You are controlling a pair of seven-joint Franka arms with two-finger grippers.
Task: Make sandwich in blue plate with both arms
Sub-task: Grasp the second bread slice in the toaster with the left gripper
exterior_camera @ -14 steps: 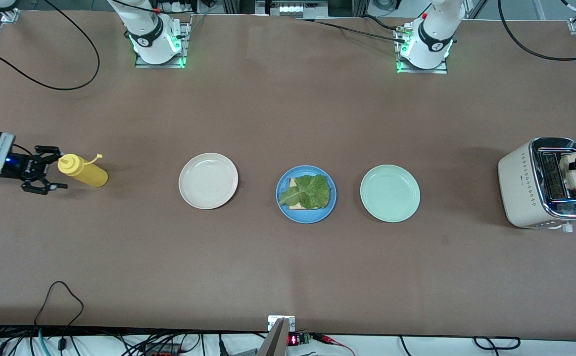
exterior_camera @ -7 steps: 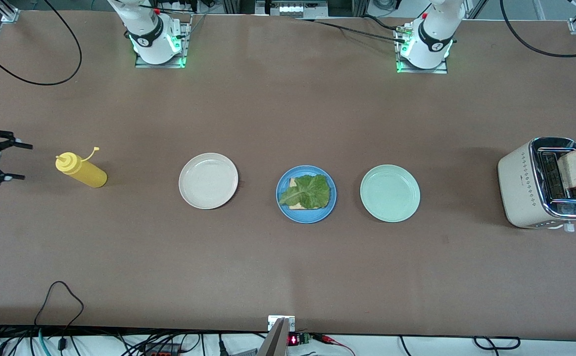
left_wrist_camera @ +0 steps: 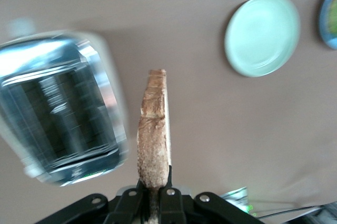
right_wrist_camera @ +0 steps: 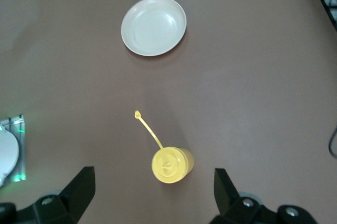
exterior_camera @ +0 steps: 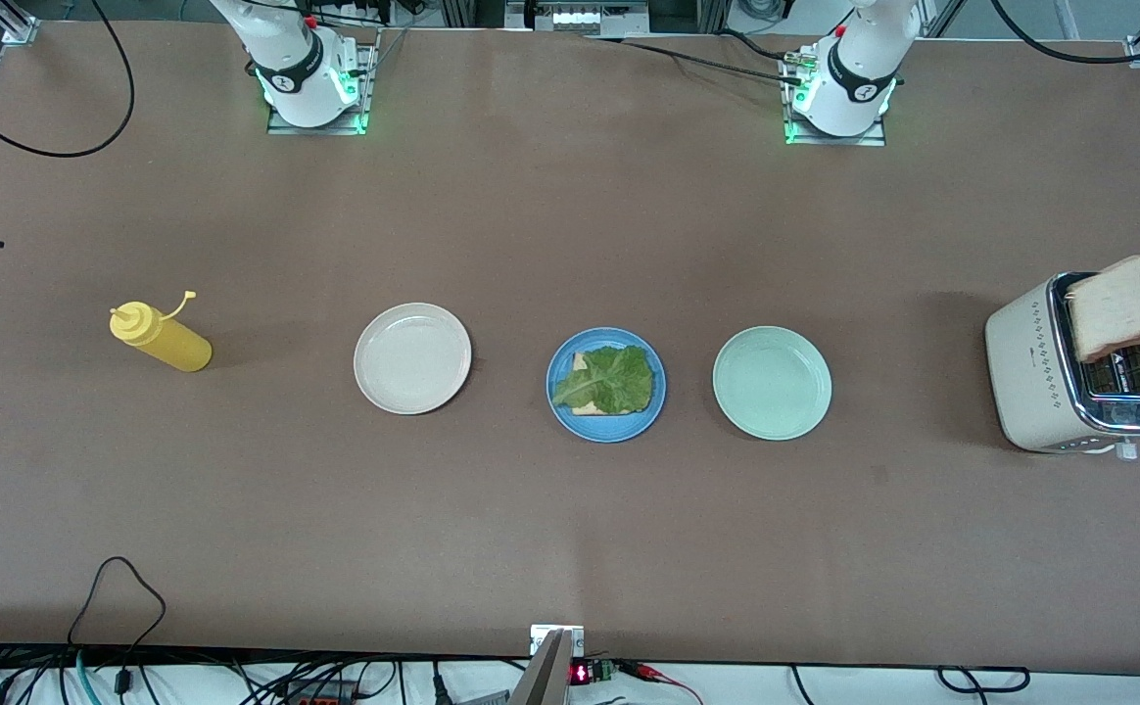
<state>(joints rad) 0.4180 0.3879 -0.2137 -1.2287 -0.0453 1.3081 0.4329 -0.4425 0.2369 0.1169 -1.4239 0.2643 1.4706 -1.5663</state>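
We see the left gripper (left_wrist_camera: 153, 203) clenched on a bread slice (exterior_camera: 1123, 302) over the toaster (exterior_camera: 1030, 367) at the table's (exterior_camera: 570, 539) edge. The right gripper (right_wrist_camera: 152, 195), fingers spread, hangs above the mustard bottle (right_wrist_camera: 171, 164). The blue plate (exterior_camera: 606, 427), carrying bread and lettuce (exterior_camera: 607, 380), sits mid-table, well apart.

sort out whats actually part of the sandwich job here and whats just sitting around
Part of the job:
- blue plate with a bread slice and lettuce on it
- bread slice held by the left gripper above the toaster
- right gripper, open above the mustard bottle

Lying about:
- cream-white plate
- mint-green plate
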